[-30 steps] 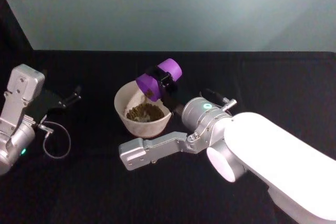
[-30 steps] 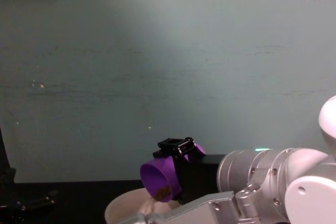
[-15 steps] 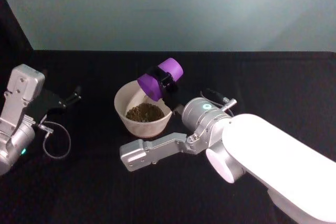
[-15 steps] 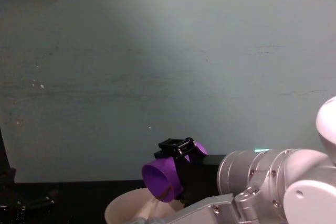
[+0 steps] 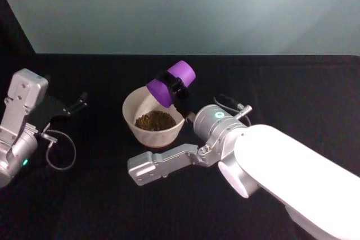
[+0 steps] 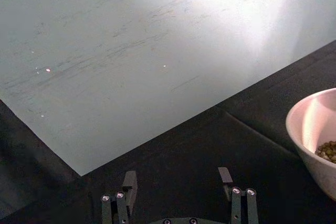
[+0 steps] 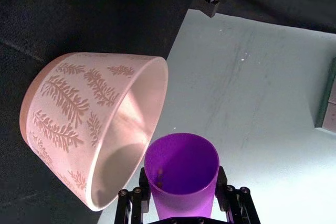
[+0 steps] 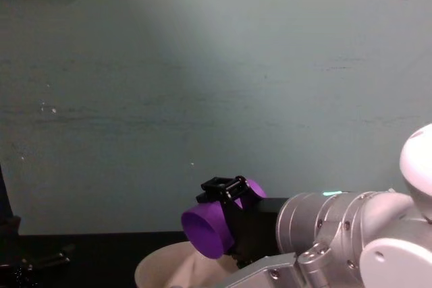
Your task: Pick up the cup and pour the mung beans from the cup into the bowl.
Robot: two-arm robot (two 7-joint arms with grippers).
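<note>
The mung beans (image 5: 154,120) no longer fall from the cup (image 5: 182,73), nearly empty and clamped in the right hand (image 5: 172,85). They lie in the bowl (image 5: 130,117) just below the hand, so pouring looks done; the left hand (image 6: 177,176) idles, spread apart.

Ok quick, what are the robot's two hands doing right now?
Left gripper: open, holding nothing.
Right gripper: shut on the cup, tipped over the bowl.

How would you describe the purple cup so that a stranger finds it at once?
On the black table, find the wide cream-pink bowl of mung beans. Above its right rim, the right claw holds the small purple plastic cup, tipped toward the bowl. It is the only purple thing and much narrower than the bowl.
</note>
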